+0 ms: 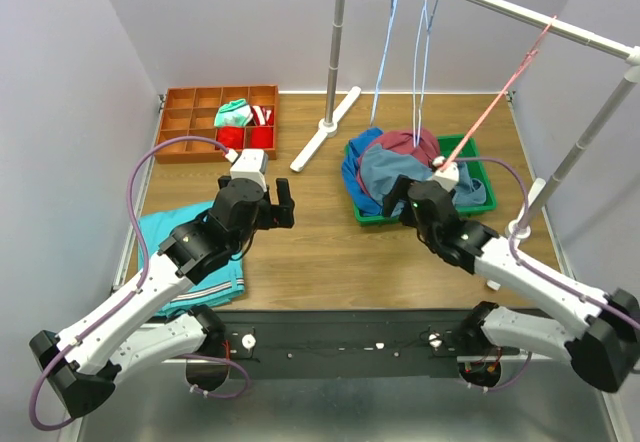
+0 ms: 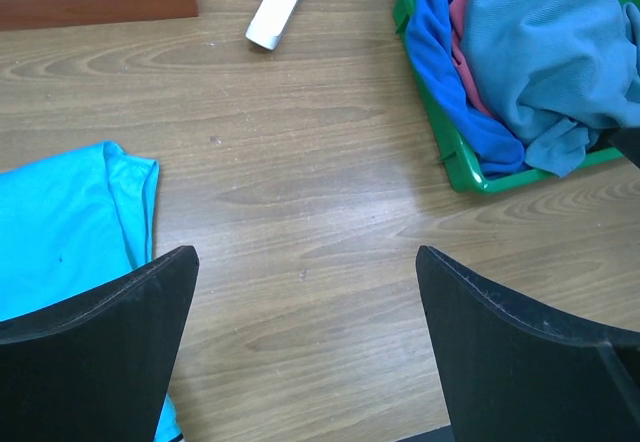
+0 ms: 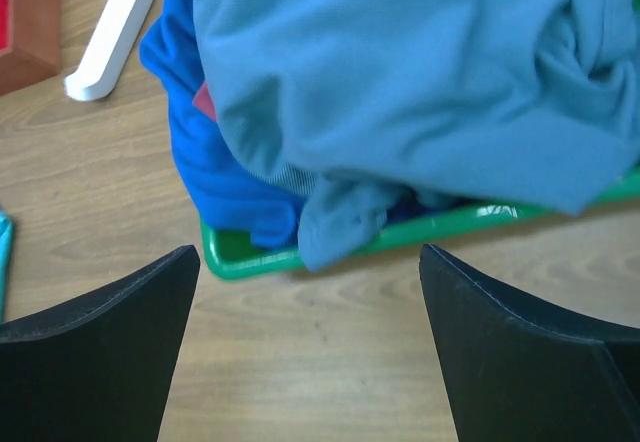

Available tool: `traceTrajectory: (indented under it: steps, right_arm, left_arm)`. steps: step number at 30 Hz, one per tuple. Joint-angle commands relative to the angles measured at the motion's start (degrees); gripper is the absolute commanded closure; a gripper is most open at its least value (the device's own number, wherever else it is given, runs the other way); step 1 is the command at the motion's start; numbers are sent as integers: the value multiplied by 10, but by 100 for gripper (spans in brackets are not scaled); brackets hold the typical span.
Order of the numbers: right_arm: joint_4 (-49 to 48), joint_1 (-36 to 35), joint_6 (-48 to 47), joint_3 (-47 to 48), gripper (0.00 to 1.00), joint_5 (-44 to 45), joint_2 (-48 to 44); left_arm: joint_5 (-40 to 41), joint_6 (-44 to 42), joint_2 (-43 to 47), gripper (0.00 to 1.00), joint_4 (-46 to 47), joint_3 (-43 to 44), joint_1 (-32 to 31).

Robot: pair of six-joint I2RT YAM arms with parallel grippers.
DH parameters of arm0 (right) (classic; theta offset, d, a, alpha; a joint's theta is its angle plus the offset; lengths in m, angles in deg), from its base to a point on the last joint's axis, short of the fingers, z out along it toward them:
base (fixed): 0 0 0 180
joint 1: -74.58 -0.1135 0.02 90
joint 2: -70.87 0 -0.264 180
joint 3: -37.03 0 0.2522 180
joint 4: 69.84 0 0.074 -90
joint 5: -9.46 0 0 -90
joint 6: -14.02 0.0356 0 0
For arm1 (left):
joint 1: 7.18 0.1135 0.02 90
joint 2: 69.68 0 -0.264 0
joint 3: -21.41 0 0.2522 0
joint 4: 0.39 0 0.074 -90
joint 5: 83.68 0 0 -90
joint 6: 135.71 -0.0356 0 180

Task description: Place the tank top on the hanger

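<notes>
1. The tank top [image 1: 402,170] lies crumpled on top of the pile in the green tray [image 1: 481,176], right of centre on the tabletop [image 1: 320,252]. In my right wrist view its slate-blue knit [image 3: 400,82] spills over the tray's near rim [image 3: 240,262].
2. Under it I see a royal-blue garment [image 1: 354,167] hanging over the tray's left side and a maroon shirt [image 1: 412,144] towards the far side.
3. The hanger [image 1: 385,52] hangs by its hook from the white rail [image 1: 500,7] above the far side of the tray. A second light-blue one [image 1: 428,47] hangs just to its right, and a pink-red hanger [image 1: 500,92] further right.
4. My right pincer [image 1: 398,200] sits at the tray's near-left corner with its fingers spread wide and nothing held; the wrist view shows the tank top's edge just beyond them [image 3: 308,252].
5. My left pincer [image 1: 273,207] is well apart from the tray, over bare wood left of centre, also spread wide and holding nothing [image 2: 305,257].
6. A teal shirt [image 1: 175,232] lies flat on the near left, partly under the left arm.
7. A brown compartment box [image 1: 200,112] sits at the far left, with the rack's white foot [image 1: 325,127] to its right.
</notes>
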Motion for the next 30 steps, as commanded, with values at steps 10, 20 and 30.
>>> traceTrajectory:
  steps: [10,20,30]
  right_arm:
    - [-126,14,-144,137,8,165,279]
    - [-86,15,-137,188,92,141,293]
    - [-77,7,-140,148,99,5,153]
  left_arm:
    - [-22,-4,3,1,17,-8,12]
    - [-21,-3,2,1,17,-10,14]
    - [-34,-3,-1,1,20,-10,24]
